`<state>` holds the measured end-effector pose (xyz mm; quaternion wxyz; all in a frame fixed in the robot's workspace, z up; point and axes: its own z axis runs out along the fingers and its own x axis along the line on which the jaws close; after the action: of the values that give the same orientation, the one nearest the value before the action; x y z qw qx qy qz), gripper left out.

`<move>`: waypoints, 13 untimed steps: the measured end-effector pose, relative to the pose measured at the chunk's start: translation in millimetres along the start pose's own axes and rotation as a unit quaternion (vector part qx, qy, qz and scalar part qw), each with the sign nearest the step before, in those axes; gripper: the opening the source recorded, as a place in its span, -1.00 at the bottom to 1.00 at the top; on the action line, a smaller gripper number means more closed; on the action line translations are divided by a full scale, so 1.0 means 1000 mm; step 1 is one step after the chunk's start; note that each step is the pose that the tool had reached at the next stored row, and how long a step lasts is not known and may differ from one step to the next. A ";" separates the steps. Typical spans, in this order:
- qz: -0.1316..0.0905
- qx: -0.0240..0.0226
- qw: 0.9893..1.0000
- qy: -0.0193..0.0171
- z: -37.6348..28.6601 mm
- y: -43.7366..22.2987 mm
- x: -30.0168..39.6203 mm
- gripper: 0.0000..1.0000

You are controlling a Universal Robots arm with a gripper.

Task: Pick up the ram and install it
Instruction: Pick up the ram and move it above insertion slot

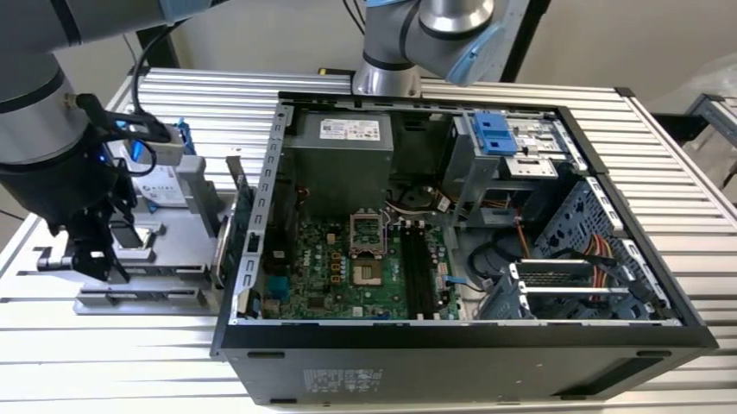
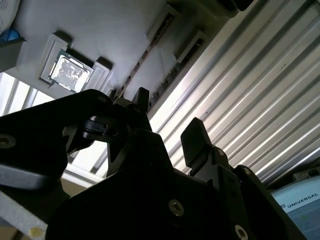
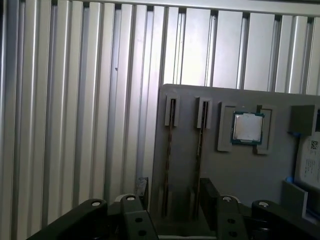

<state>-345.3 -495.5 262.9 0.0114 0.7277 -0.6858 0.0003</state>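
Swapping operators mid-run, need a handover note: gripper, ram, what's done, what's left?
Gripper: open, holding nothing, hovering over the gray fixture that sits beside the PC case, on the exterior view's left.
Ram: thin sticks standing on edge in the fixture's two slots, under the gripper. The processor sits next to them.
Done: nothing yet; the ram is not gripped.
Left: the pick and the install on the motherboard.

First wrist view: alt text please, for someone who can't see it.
The open gripper hangs over a grey holder on a ribbed metal table; two ram sticks, standing on edge in slots, show between its fingers. A square silver processor chip sits in a recess beside them.
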 end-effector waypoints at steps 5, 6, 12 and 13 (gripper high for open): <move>0.000 0.000 1.000 0.000 0.0046 0.0002 -0.0001 1.00; 0.000 0.000 1.000 0.000 0.0054 0.0003 -0.0002 1.00; 0.001 0.000 1.000 0.000 0.0099 0.0015 -0.0003 1.00; 0.001 0.000 1.000 0.000 0.0106 0.0016 -0.0003 1.00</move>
<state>-347.1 -495.5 252.3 0.0113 0.7273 -0.6862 0.0003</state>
